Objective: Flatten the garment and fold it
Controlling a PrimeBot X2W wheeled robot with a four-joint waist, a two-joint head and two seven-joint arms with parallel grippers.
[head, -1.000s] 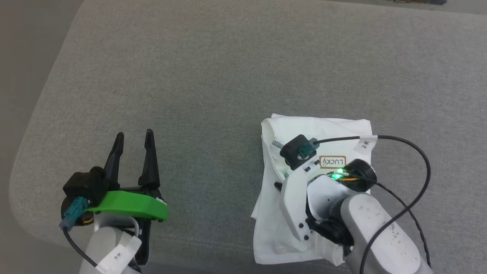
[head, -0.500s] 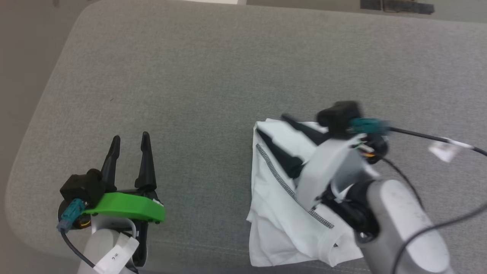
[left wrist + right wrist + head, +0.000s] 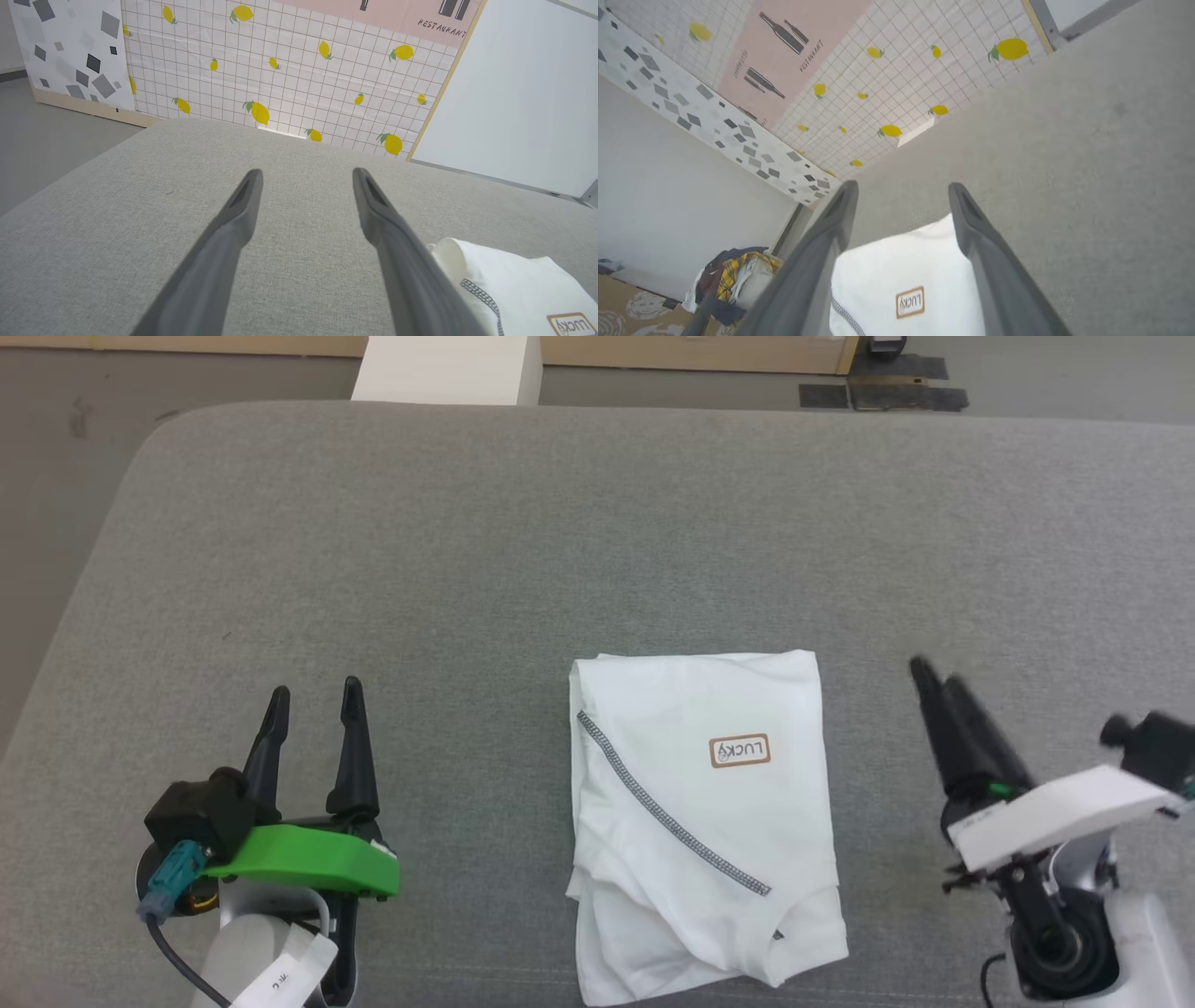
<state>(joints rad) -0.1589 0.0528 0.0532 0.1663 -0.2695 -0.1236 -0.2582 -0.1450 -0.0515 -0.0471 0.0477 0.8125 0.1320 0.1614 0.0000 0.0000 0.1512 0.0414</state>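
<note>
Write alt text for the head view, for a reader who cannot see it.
A folded white garment lies on a grey cushion, free of both grippers. The open left gripper sits to its left, the open right gripper to its right.

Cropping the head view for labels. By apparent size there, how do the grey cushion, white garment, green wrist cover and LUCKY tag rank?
Largest to smallest:
1. grey cushion
2. garment
3. green wrist cover, probably flattered by nearness to the camera
4. LUCKY tag

Right end effector (image 3: pixel 934 677) blurred (fingertips overlapping); garment (image 3: pixel 514 284) edge-cropped.
</note>
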